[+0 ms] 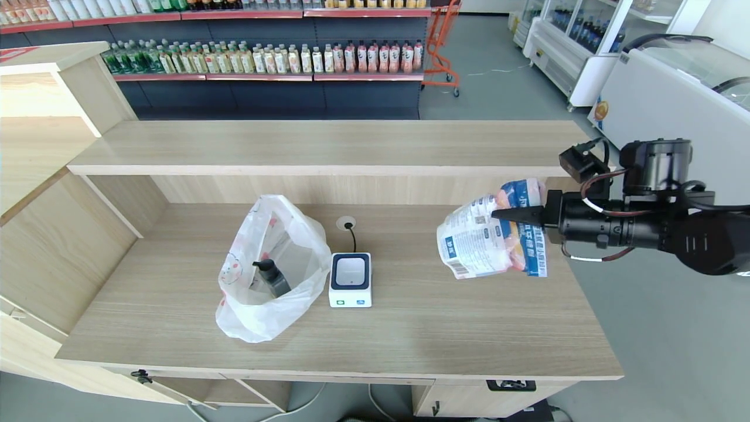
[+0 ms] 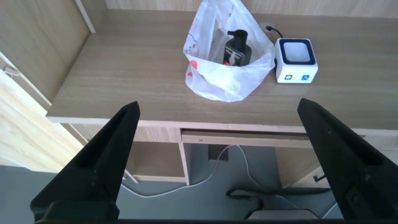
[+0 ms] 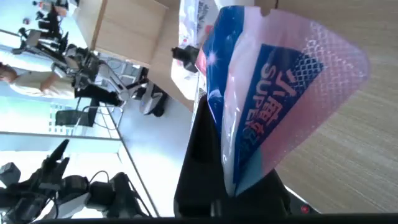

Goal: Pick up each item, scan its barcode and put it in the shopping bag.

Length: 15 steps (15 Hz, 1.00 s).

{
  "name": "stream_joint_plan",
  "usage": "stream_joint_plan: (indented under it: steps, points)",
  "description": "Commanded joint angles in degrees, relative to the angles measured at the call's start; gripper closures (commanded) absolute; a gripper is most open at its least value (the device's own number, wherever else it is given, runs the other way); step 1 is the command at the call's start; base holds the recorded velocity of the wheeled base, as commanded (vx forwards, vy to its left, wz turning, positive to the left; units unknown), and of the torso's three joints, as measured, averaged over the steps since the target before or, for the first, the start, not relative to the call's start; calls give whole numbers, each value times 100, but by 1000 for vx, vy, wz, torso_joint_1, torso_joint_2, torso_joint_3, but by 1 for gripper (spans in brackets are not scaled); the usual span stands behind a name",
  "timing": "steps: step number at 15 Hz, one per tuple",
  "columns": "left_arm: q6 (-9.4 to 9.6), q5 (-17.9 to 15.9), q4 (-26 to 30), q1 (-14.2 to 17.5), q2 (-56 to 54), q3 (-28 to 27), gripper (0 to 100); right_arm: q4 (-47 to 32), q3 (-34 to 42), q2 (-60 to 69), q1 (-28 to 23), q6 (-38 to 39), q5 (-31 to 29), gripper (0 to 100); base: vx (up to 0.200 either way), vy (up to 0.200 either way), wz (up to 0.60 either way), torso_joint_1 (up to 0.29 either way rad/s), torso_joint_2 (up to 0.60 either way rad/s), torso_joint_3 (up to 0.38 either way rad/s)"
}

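Wooden surface [image 1: 410,328] carries all.
White plastic shopping bag [image 1: 234,275] stands open on surface, just beside scanner.
Food packet [image 1: 480,246] in air over surface's right side, right pincer [image 1: 504,215] clamped on its end.
- Handling: likely light, soft, slippery film; take hold at seam.
- White label, print unreadable.

Left pincer [image 2: 217,111] apart, empty.
Barcode scanner [image 1: 350,280] well apart from packet.
1 pump bottle [image 1: 274,279] inside bag.
Barcode [image 1: 461,271] at packet's lower corner.

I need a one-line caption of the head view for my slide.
Right gripper holds a blue-white-pink plastic packet above the wooden counter; white square scanner and white plastic shopping bag stand further left.
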<state>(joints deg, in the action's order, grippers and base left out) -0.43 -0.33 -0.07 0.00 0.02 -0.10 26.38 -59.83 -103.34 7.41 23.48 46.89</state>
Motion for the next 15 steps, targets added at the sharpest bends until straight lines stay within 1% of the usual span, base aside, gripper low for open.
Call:
stream_joint_plan:
  steps: [1,2,3,6,9,12,15]
  points:
    - [-1,-2,-1,0,-2,1,0,34,182,684,6,8,497,100,0,0,0,0,0,0]
    - [-1,-2,-1,0,-2,1,0,16,332,851,164,95,699,100,0,0,0,0,0,0]
    - [-1,-2,-1,0,-2,1,0,34,420,947,296,254,726,100,0,0,0,0,0,0]
    - [-1,-2,-1,0,-2,1,0,60,692,1281,753,1256,752,100,0,0,0,0,0,0]
    - [-1,-2,-1,0,-2,1,0,43,859,1448,1043,1370,875,100,0,0,0,0,0,0]
    - [-1,-2,-1,0,-2,1,0,43,894,1598,1245,1915,945,100,0,0,0,0,0,0]
    - [-1,-2,-1,0,-2,1,0,51,1009,1624,1447,1924,1024,100,0,0,0,0,0,0]
